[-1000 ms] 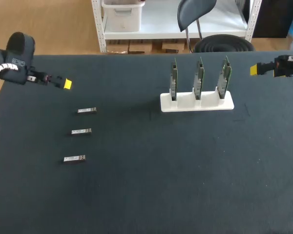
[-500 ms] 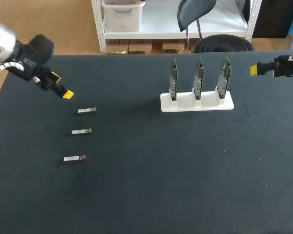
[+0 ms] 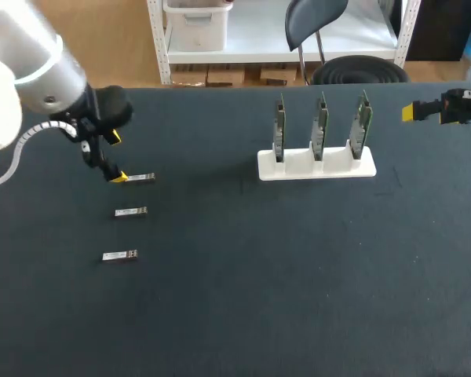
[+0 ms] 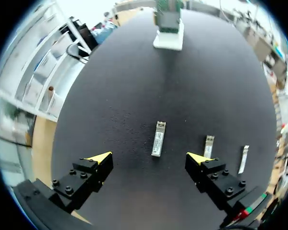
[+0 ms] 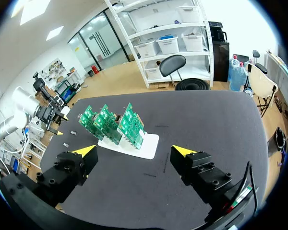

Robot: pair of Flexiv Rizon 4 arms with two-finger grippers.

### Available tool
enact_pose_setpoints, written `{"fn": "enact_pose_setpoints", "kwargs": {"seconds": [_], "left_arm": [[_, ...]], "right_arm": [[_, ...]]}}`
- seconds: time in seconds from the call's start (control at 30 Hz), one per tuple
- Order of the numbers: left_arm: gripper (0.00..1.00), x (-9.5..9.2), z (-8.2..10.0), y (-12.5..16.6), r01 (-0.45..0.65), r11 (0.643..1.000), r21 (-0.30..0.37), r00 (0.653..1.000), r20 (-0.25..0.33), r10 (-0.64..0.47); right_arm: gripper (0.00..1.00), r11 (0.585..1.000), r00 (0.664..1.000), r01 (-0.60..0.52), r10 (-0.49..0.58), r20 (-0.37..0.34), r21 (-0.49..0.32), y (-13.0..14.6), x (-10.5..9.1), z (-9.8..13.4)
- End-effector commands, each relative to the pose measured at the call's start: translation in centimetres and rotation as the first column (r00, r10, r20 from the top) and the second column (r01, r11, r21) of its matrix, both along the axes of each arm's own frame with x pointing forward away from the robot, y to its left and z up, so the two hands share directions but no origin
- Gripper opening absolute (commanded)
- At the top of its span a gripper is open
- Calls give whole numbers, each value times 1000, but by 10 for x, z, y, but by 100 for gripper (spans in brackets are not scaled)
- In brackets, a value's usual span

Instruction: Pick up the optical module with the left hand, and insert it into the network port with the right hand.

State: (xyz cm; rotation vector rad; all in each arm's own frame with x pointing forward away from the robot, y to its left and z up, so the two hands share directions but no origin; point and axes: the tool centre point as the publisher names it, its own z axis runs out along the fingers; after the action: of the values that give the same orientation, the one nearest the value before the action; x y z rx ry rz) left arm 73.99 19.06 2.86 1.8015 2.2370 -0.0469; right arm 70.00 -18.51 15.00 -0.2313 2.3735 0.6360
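Note:
Three small silver optical modules lie in a column at the table's left: the far one point(image 3: 140, 178), the middle one point(image 3: 130, 212) and the near one point(image 3: 119, 256). My left gripper point(image 3: 116, 158) hangs open right by the far module's left end, touching nothing. In the left wrist view that module point(image 4: 158, 138) lies just ahead of the open left gripper point(image 4: 150, 157), between its finger lines, with the two others point(image 4: 209, 146) point(image 4: 243, 159) off to one side. My right gripper point(image 3: 414, 112) is at the far right edge, open and empty point(image 5: 134, 152).
A white rack point(image 3: 316, 165) with three upright green port boards point(image 3: 320, 126) stands right of the table's middle, seen in the right wrist view ahead of the fingers point(image 5: 113, 125) and far ahead in the left wrist view point(image 4: 168, 28).
My left arm has swung in from the far left edge toward the far module and tipped its gripper downward. The right arm and the modules have not moved.

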Motion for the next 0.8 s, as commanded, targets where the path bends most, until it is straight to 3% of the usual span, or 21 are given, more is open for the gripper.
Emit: {"fn": "enact_pose_setpoints", "kwargs": {"seconds": [0.03,0.17,0.43,0.6,0.7,0.8], "left_arm": [[100,6,-7,-7,-4,992,126,999,-31,8],[100,9,-11,-10,-30,991,129,996,-76,40],[100,7,-23,-11,-39,985,168,996,-78,52],[100,4,-32,-12,-33,984,178,994,-101,52],[100,3,-35,-13,-36,985,168,987,-151,62],[100,3,-37,-14,-31,983,179,987,-148,58]], "right_arm": [[100,1000,1000,0,0,0,0,0,0,0],[100,1000,1000,0,0,0,0,0,0,0],[100,1000,1000,0,0,0,0,0,0,0],[100,1000,1000,0,0,0,0,0,0,0],[100,1000,1000,0,0,0,0,0,0,0],[100,1000,1000,0,0,0,0,0,0,0]]}}
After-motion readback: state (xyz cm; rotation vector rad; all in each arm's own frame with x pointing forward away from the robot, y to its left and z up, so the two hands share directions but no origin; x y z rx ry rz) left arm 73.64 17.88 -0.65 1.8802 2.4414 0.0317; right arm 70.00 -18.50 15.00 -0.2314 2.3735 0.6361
